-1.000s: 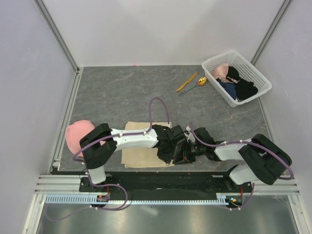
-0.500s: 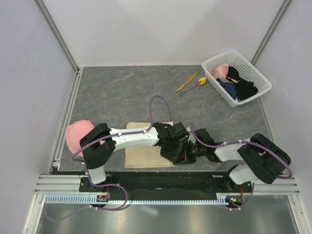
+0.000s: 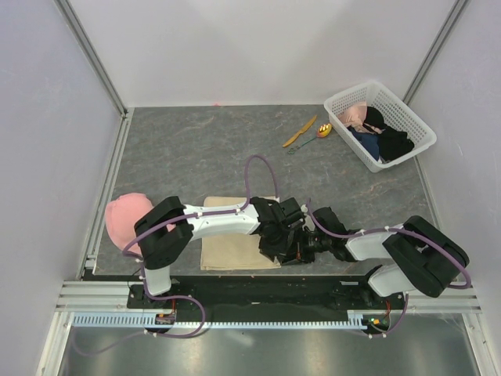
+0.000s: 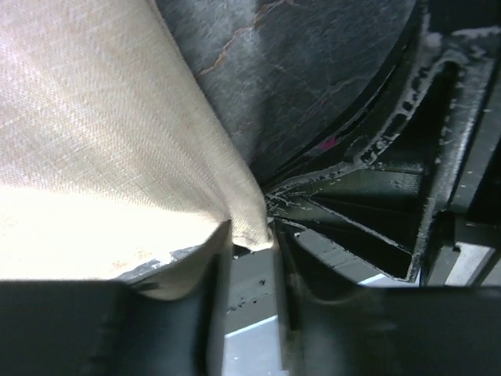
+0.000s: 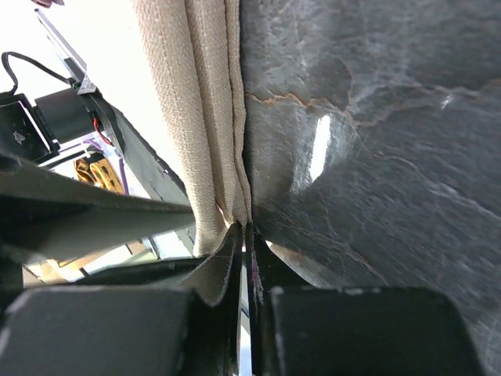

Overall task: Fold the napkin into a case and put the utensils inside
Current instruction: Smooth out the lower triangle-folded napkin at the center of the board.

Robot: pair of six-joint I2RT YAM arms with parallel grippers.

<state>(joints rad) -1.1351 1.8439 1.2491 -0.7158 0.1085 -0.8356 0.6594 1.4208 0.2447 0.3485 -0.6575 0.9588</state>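
Beige napkin (image 5: 196, 117) between right fingers (image 5: 117, 329)

Grey marbled table (image 3: 196, 149) carries folded tan napkin (image 3: 227, 251) near front edge, pink cap (image 3: 124, 215) left, orange knife (image 3: 300, 131), spoon (image 3: 317, 135), white basket (image 3: 350, 135) far right.

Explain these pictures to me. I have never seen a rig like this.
Two robot arms are bolted at the near edge of a grey table, and each ends in a two-finger gripper. The wide picture looks down from above. The other two come from cameras on the wrists. On the table lie a folded beige napkin, a pink cap, an orange knife beside a spoon, and a white basket of clothes. The right gripper pinches the napkin's edge. The left gripper has its fingers slightly apart, with a napkin corner between them.
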